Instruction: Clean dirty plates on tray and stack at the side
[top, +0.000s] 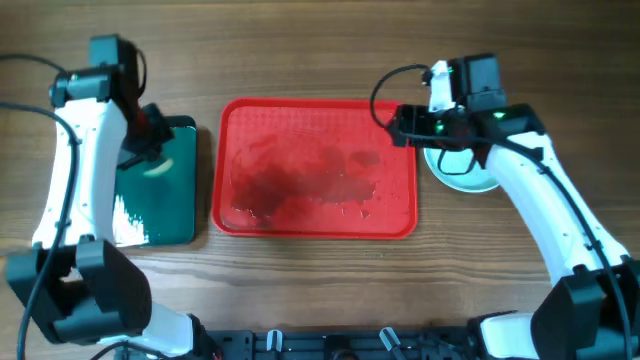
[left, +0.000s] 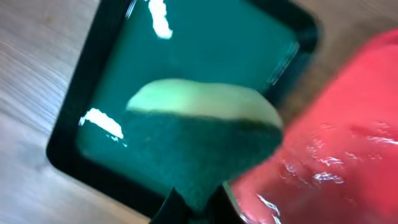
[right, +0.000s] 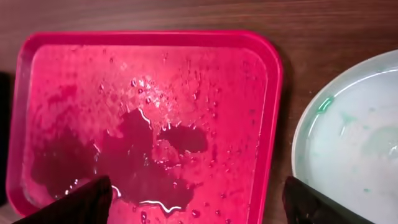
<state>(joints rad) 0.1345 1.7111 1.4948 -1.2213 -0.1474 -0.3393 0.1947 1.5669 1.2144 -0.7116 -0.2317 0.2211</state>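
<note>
Overhead: wet red plastic tray (top: 318, 120) holds nothing; pale round plate (top: 470, 180) lies frame-right under spread right pincer (right: 198, 183); left pincer (top: 150, 140) clamps yellow-green sponge (left: 199, 137) over dark green tray (top: 180, 215), likely catching drips.

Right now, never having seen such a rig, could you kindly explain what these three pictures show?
Two robot arms work at a wooden table. One picture looks down from above; the others come from wrist cameras. A wet red tray lies in the middle, a dark green tray to its left, a pale plate with greenish smears to its right. The left gripper holds a sponge over the green tray; the right gripper is open and empty.
</note>
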